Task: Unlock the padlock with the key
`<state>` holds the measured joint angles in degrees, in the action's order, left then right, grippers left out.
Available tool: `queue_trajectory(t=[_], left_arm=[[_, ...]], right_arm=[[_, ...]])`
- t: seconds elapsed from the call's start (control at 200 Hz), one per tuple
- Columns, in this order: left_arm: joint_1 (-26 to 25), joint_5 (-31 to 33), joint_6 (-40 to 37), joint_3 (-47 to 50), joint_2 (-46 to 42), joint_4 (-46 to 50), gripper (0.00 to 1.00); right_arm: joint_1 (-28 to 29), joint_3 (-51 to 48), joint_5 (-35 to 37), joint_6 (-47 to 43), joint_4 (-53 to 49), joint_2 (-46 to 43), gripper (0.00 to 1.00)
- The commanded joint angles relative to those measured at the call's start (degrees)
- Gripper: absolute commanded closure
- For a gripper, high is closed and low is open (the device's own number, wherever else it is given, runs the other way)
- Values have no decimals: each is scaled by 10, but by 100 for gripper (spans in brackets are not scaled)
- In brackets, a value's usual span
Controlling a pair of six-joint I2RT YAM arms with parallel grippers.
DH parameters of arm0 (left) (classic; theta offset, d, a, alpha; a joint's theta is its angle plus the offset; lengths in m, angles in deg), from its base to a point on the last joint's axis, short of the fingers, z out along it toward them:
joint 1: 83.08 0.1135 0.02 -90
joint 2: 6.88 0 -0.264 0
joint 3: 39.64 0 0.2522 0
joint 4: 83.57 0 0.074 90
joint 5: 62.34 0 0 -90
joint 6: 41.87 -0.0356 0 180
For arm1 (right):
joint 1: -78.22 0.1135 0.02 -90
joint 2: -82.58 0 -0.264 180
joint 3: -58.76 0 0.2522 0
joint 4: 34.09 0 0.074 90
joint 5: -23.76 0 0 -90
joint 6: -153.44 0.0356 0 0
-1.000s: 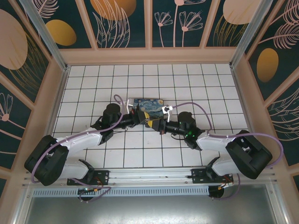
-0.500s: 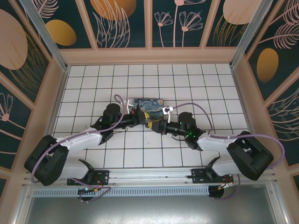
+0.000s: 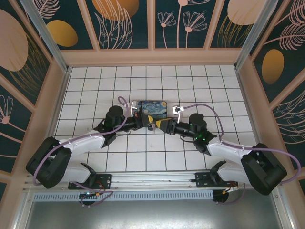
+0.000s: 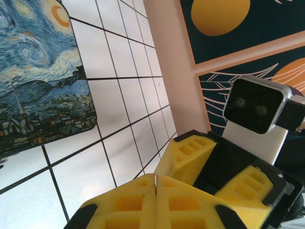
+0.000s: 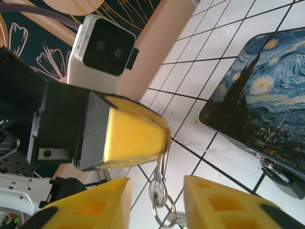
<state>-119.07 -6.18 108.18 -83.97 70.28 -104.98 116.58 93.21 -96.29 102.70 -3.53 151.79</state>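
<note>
Quick heads-up on the key [image 5: 156, 190]: it's a tiny, thin bit of metal hanging loose with a small ring [image 5: 162, 210] through it. I'd expect it to weigh next to nothing and to be stiff and slick. My guess is it'll swing and twist the moment you nudge it. It dangles in the air over the middle of the tiled table [image 3: 95, 81], just on the near side of the Starry Night box [image 3: 148, 108]. I'd go for the flat round head, pads square on both faces, not the blade and not the ring.

Your left gripper [image 5: 163, 138] is clamped tight. A thin silvery loop [image 5: 162, 160] pokes out from its tips, and the key hangs off that. Your right gripper [image 5: 155, 202] has its fingers apart, one on each side of the key, and as far as I can see neither touches it.

Now the annoying part: I can't tell where the padlock's dark body is. It can't be buried between the left pads, and that loop may be its shackle or just another ring. The bottom of the key bunch is cut off at the edge of the right wrist view. From the top camera the whole lot is too small to read. There's also a little silvery fitting [image 5: 272, 170] on the box's side, and I can't tell what it is.
</note>
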Motion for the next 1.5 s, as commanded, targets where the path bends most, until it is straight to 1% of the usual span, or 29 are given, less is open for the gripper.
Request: queue_trajectory(t=[0.0, 0.06, 0.265, 0.39, 0.445, 0.525, 0.641, 0.911, 1.041, 1.241, 1.311, 1.356, 1.496], left_arm=[[1, -22, 0, -12, 3, -47, 100], [1, -20, 1, -11, 2, -48, 100], [1, -3, 11, -8, -2, -44, 100], [1, 9, 11, -7, -6, -38, 100], [1, 14, 12, -5, -9, -36, 100], [0, 15, 14, -5, -9, -38, 100], [1, 26, 23, 0, -11, -42, 100], [1, 62, 37, 9, -33, -34, 100], [0, 58, 39, 14, -33, -41, 100], [1, 55, 46, 19, -31, -50, 100], [0, 54, 46, 20, -32, -50, 100], [1, 54, 46, 20, -32, -49, 100], [0, 57, 44, 24, -37, -44, 100]], right_arm=[[-1, 23, -14, 9, 72, 31, 77], [3, 28, -23, 11, 80, 45, 81], [18, 28, -36, 9, 72, 56, 89], [18, 18, -34, 10, 67, 47, 91], [17, 17, -36, 12, 67, 45, 91], [20, 19, -39, 12, 66, 47, 85], [23, 25, -43, 14, 69, 58, 81], [30, 36, -29, 18, 70, 86, 81], [30, 35, -14, 23, 83, 88, 84], [30, 37, -9, 37, 110, 101, 83], [30, 34, -8, 42, 122, 103, 85], [30, 35, -6, 44, 126, 105, 90], [30, 32, -2, 48, 129, 109, 98]])
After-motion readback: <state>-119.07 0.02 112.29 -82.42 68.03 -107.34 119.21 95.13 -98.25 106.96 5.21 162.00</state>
